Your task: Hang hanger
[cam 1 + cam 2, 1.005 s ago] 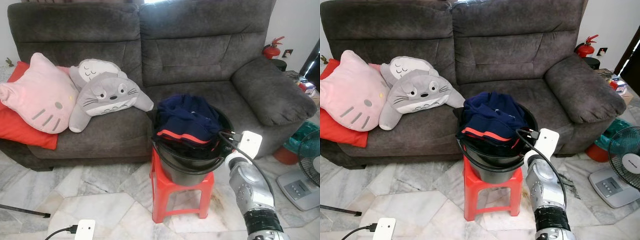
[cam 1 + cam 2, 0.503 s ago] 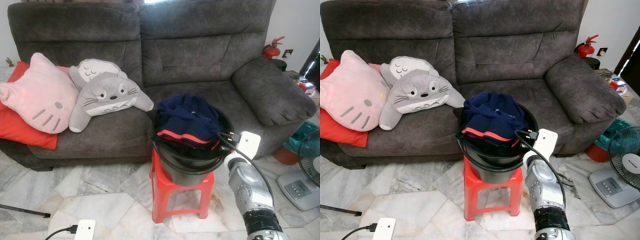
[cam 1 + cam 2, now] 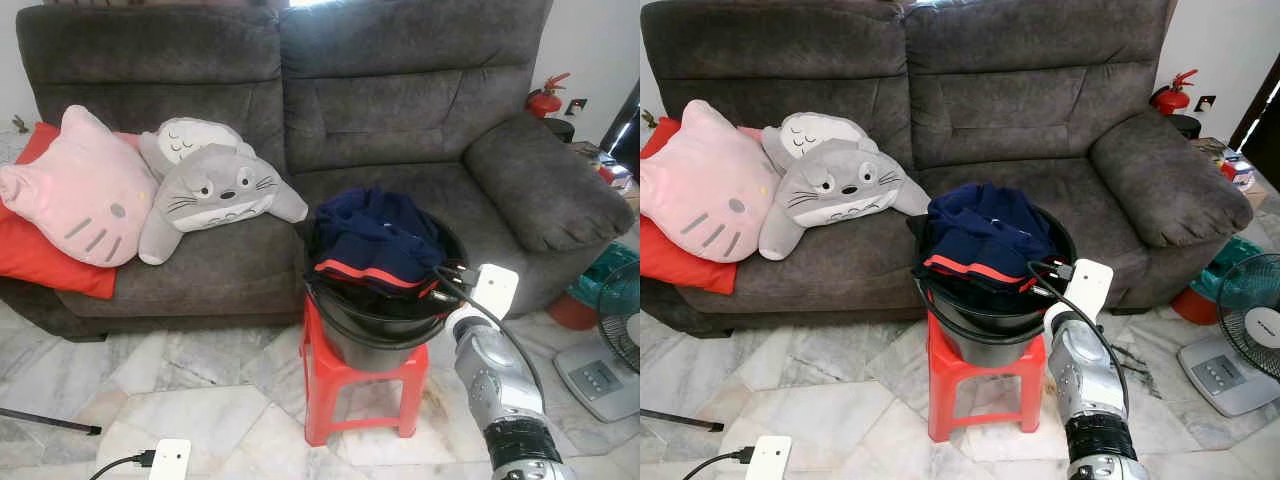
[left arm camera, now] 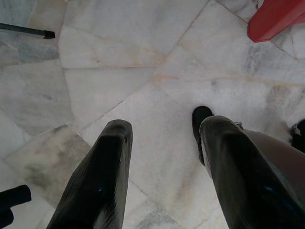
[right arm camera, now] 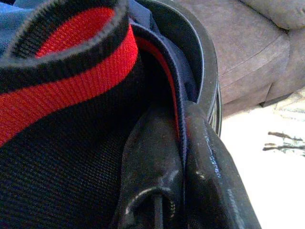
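The right gripper (image 5: pixel 183 157) pinches the red-trimmed hem of navy clothing (image 3: pixel 375 240) at the near right rim of a black bucket (image 3: pixel 375 335) on a red stool (image 3: pixel 362 390). The left gripper (image 4: pixel 164 143) hangs with fingers spread over the marble floor (image 3: pixel 200 390). Behind stands a grey sofa (image 3: pixel 400 100) holding plush cushions (image 3: pixel 210 190); a fan (image 3: pixel 1252 325) stands at far right.

the bucket's (image 3: pixel 385 325) contents lie hidden beneath the navy garment (image 3: pixel 375 240).
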{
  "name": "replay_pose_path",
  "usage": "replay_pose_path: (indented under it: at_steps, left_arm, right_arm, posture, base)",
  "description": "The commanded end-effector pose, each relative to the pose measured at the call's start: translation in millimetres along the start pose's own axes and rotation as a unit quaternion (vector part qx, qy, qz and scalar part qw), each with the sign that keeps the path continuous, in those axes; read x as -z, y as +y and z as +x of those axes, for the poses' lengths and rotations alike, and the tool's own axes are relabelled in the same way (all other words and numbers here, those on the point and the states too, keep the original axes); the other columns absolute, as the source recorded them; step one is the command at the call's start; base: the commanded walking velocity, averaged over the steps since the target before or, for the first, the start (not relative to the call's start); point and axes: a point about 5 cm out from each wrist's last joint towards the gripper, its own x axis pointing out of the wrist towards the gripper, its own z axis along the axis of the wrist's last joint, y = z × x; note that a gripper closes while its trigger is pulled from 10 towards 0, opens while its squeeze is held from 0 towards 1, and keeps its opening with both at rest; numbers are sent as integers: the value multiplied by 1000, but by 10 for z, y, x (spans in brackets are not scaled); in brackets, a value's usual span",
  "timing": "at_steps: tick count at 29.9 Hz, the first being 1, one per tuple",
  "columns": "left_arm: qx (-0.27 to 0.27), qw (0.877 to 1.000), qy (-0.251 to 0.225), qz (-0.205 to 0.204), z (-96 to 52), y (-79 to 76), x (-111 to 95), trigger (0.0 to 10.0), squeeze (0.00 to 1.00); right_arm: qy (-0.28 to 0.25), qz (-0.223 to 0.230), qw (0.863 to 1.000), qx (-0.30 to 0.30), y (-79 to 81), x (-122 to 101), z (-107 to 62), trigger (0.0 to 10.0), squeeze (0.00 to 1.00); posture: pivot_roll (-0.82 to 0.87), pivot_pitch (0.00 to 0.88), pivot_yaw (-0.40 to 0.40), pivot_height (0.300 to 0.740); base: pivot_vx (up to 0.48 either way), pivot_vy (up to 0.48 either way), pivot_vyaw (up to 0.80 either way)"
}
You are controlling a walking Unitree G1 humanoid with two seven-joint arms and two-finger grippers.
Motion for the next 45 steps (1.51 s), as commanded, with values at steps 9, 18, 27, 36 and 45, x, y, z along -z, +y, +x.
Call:
replay_pose_path:
  at_steps: [9, 18, 27, 36, 45]
  left_arm:
    - [1, 1000, 13, 12, -4, 4, 44, 10000, 0]
    - [3, 1000, 13, 11, -2, -1, 35, 10000, 0]
    - [3, 1000, 12, 10, 0, -3, 26, 10000, 0]
    - [3, 1000, 11, 9, 3, -9, 10, 10000, 0]
    - [2, 1000, 11, 10, 6, -6, 0, 10000, 0]
  right_arm:
    - [-47, -40, 997, 46, -52, -212, 21, 0, 0]
    - [-174, -117, 974, 88, -91, -886, -28, 0, 0]
    - [-230, -123, 964, 59, 81, -1224, -40, 0, 0]
    - [-301, -96, 949, 11, 257, -1885, -19, 0, 0]
    - [-403, -71, 909, -81, 677, -2630, -268, 0, 0]
  posture:
    - [-84, 0, 37, 740]
    - [-91, 0, 36, 740]
    - [-94, 0, 36, 740]
    - [-106, 0, 40, 740]
    - [-120, 0, 50, 740]
  base:
    - [0, 0, 0]
    - [0, 0, 0]
    - [0, 0, 0]
    - [0, 0, 0]
    - [0, 0, 0]
